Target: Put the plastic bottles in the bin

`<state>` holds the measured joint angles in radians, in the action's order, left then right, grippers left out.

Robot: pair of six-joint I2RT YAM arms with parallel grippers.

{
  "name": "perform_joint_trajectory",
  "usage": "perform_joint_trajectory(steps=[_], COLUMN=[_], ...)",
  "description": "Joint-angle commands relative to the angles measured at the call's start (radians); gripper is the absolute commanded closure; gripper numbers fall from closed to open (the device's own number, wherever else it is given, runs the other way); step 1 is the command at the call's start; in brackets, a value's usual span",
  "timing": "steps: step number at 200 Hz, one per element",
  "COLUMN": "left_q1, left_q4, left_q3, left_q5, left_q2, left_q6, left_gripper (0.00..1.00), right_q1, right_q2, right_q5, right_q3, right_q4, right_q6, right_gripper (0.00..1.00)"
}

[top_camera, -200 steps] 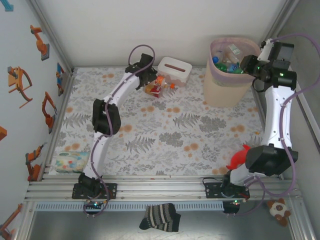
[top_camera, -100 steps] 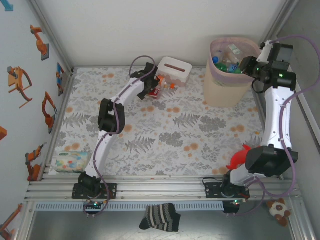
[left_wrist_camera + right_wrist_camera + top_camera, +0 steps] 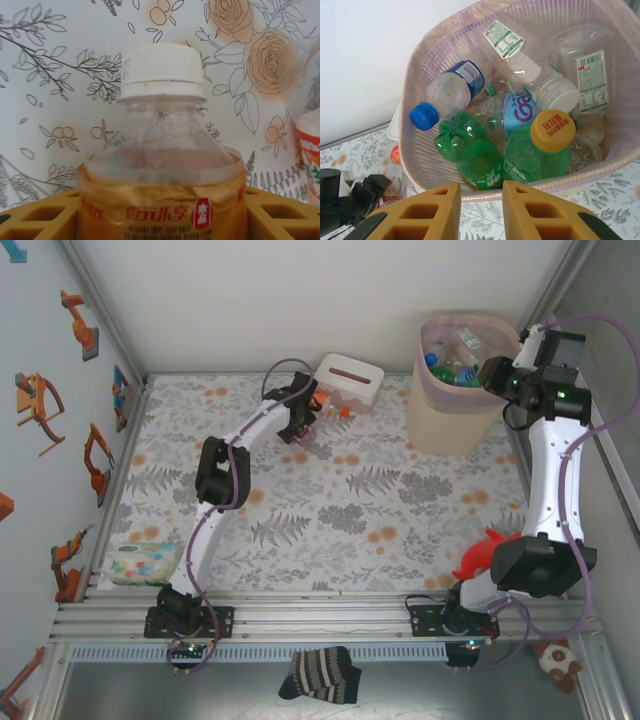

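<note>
Near the tissue box (image 3: 349,380), the left end effector (image 3: 303,420) clenches a white-capped bottle (image 3: 162,145) (slick label (image 3: 160,202)), which could slip before the bin (image 3: 455,420).

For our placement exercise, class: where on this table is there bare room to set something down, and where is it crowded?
Bare: the wide middle of the table, between the left arm and the bin. Crowded: the far edge by the tissue box, where the left hand grips a bottle.

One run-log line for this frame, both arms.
left gripper: shut on white-capped bottle, beside tissue box | right gripper: open, empty, at bin rim | bin contents: several bottles
</note>
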<state>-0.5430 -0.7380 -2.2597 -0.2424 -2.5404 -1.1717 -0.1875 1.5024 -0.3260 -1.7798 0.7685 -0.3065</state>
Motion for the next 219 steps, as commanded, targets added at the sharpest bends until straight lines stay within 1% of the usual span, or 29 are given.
perform_joint_trajectory(steps=[1, 23, 38, 50, 73, 88, 128, 143, 156, 184, 209, 219], left_q1=[-0.003, -0.002, 0.0, 0.004, 0.016, 0.021, 0.018, 0.017, 0.015, -0.01, -0.04, -0.057], left_q4=[0.022, 0.114, 0.221, 0.336, 0.595, 0.702, 0.787, 0.813, 0.872, 1.0, 1.044, 1.049], left_q3=[0.061, 0.167, 0.27, 0.368, 0.563, 0.643, 0.689, 0.706, 0.737, 0.841, 0.894, 0.914], left_q5=[-0.005, 0.013, 0.047, 0.108, 0.265, 0.34, 0.545, 0.603, 0.66, 0.719, 0.791, 0.798], left_q2=[0.108, 0.199, 0.277, 0.342, 0.462, 0.525, 0.617, 0.64, 0.658, 0.708, 0.741, 0.758], left_q6=[0.069, 0.136, 0.189, 0.249, 0.369, 0.448, 0.69, 0.758, 0.808, 0.947, 1.093, 1.166], left_gripper=[0.4, 0.43, 0.45, 0.45, 0.46, 0.47, 0.49, 0.5, 0.51, 0.52, 0.49, 0.49], right_q1=[0.026, 0.054, 0.08, 0.101, 0.144, 0.172, 0.253, 0.278, 0.299, 0.341, 0.376, 0.391], right_q2=[-0.046, -0.051, -0.052, -0.053, -0.047, -0.039, -0.007, 0.009, 0.024, 0.057, 0.093, 0.106], right_q5=[-0.032, -0.059, -0.074, -0.088, -0.134, -0.165, -0.231, -0.255, -0.273, -0.302, -0.32, -0.337], right_q3=[0.02, 0.025, 0.027, 0.029, 0.028, 0.028, 0.021, 0.012, 0.005, -0.014, -0.041, -0.05], right_q4=[-0.032, -0.031, -0.032, -0.033, -0.041, -0.046, -0.063, -0.062, -0.06, -0.056, -0.036, -0.031], right_q6=[-0.025, -0.037, -0.044, -0.049, -0.068, -0.087, -0.125, -0.133, -0.142, -0.144, -0.14, -0.137], right_gripper=[0.72, 0.72, 0.72, 0.72, 0.72, 0.71, 0.65, 0.62, 0.59, 0.54, 0.51, 0.5])
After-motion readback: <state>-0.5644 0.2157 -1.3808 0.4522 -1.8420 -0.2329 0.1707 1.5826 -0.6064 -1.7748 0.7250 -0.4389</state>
